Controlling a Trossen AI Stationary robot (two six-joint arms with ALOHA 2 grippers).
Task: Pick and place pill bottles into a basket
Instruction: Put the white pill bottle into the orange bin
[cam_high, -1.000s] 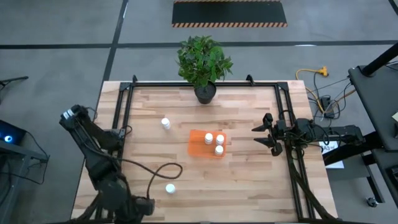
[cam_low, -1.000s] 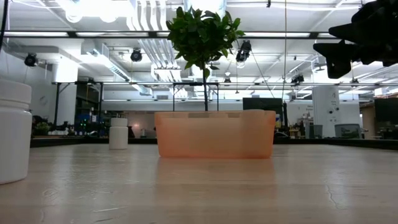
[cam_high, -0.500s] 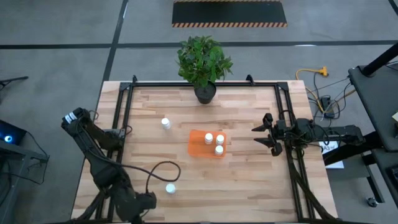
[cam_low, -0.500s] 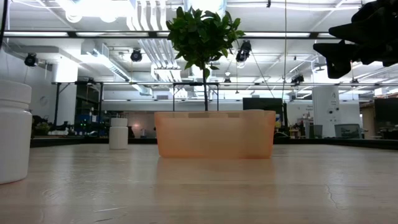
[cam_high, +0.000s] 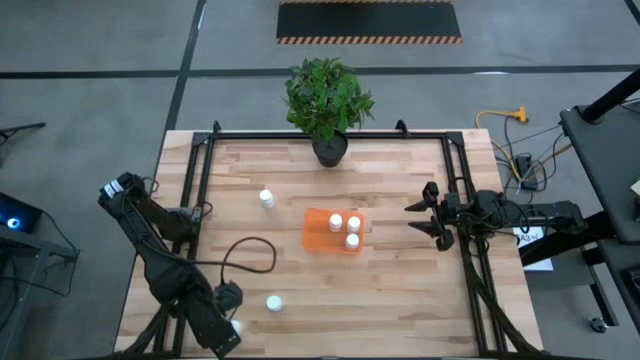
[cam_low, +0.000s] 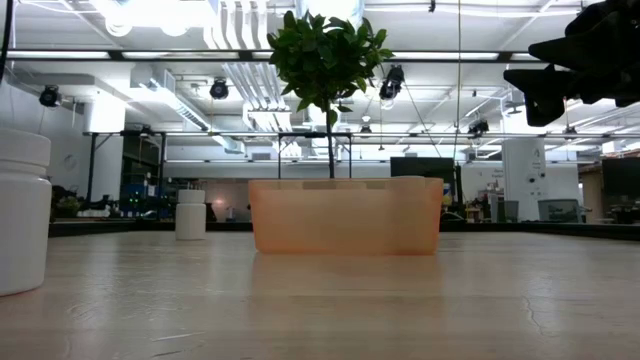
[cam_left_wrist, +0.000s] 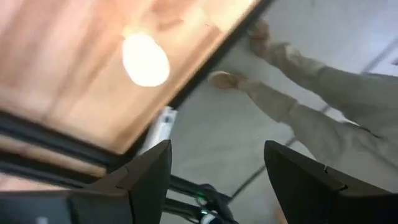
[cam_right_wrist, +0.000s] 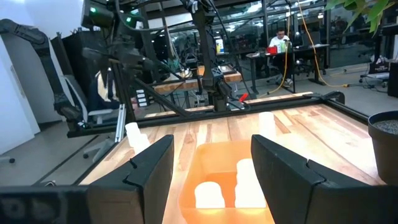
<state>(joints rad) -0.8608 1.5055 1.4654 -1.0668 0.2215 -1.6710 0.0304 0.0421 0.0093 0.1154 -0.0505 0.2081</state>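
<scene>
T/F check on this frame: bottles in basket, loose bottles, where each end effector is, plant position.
1. Three bottles sit in the basket. True.
2. No bottles remain loose on the table. False: one stands at, another at.
3. The right end effector holds a bottle. False: its fingers are apart with nothing between them, beside the basket.
4. The left end effector is at the table's near-left corner, close to a loose bottle. True.
5. The plant stands inside the basket. False: its pot is at the table's far edge.
</scene>
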